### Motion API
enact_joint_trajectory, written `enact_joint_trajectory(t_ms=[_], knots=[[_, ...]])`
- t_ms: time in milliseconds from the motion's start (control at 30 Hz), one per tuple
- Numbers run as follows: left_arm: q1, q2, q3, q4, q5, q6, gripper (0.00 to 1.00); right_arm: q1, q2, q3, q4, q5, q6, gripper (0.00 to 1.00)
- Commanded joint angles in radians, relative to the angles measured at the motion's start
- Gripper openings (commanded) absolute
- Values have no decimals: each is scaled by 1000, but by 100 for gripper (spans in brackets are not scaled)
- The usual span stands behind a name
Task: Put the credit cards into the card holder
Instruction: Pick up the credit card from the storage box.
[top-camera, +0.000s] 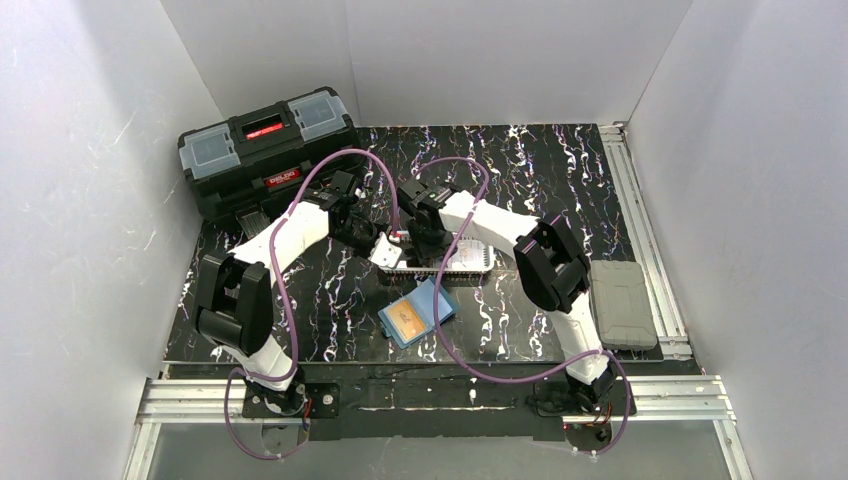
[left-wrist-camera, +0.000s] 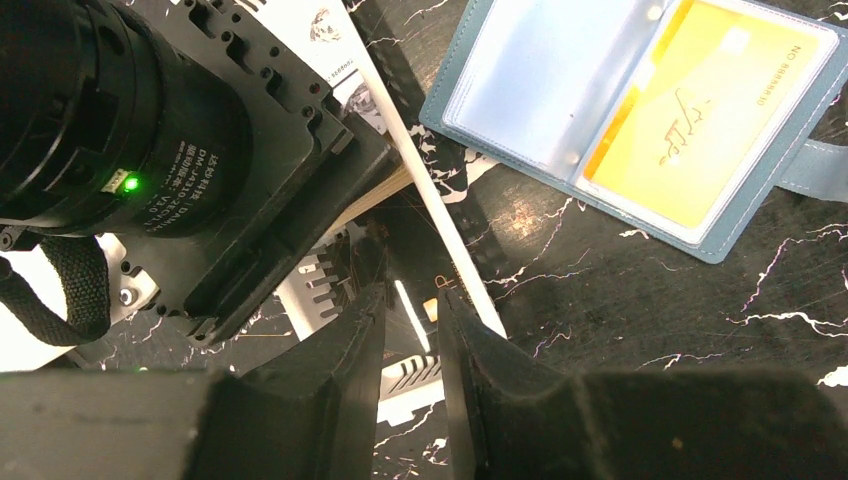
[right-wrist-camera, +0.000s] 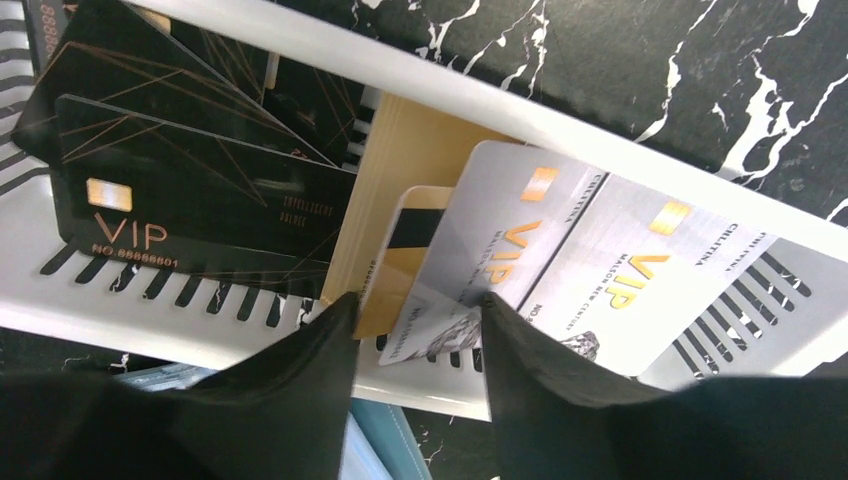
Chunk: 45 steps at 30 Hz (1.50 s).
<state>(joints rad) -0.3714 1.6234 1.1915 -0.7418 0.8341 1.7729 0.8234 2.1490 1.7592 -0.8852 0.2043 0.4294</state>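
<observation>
The teal card holder (top-camera: 418, 312) lies open in front of the white mesh basket (top-camera: 470, 262). It also shows in the left wrist view (left-wrist-camera: 520, 90), with an orange card (left-wrist-camera: 700, 115) in its right sleeve. In the basket lie black cards (right-wrist-camera: 190, 220), pale VIP cards (right-wrist-camera: 640, 270) and a tan card (right-wrist-camera: 400, 190). My right gripper (right-wrist-camera: 415, 315) is open over the basket's near wall, its fingers either side of a pale card's corner. My left gripper (left-wrist-camera: 410, 320) is at the basket's left end, jaws narrowly apart, with nothing clearly held.
A black toolbox (top-camera: 268, 150) stands at the back left. A grey case (top-camera: 622, 303) lies at the right edge by the metal rail (top-camera: 640, 200). The right arm's wrist (left-wrist-camera: 150, 150) is close beside my left gripper. White walls enclose the table.
</observation>
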Motion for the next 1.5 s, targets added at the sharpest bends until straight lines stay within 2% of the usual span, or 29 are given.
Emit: enact_joint_trajectory(t_ms=[0,133,567,667,867,1200,1367,1467], knots=[[-1,-38,4,-38,28,16,24,3,-40,-9,-30,49,-6,47],[-1,-39,3,-43,27,16,24,3,-61,-13,-33,61,-6,43],[-1,-41,1,-53,25,26,23,3,-107,-47,-31,69,-9,40],[-1,-43,1,-57,26,26,23,2,-114,-50,-32,65,-8,41],[-2,-46,0,-58,28,26,22,2,-120,-70,-30,64,-8,51],[-1,-50,2,-63,33,11,22,23,-166,-137,32,95,-33,50],[-2,-50,9,-74,37,0,22,34,-192,-168,71,129,-44,44],[-2,-47,18,-81,40,-2,22,34,-192,-155,80,150,-61,48]])
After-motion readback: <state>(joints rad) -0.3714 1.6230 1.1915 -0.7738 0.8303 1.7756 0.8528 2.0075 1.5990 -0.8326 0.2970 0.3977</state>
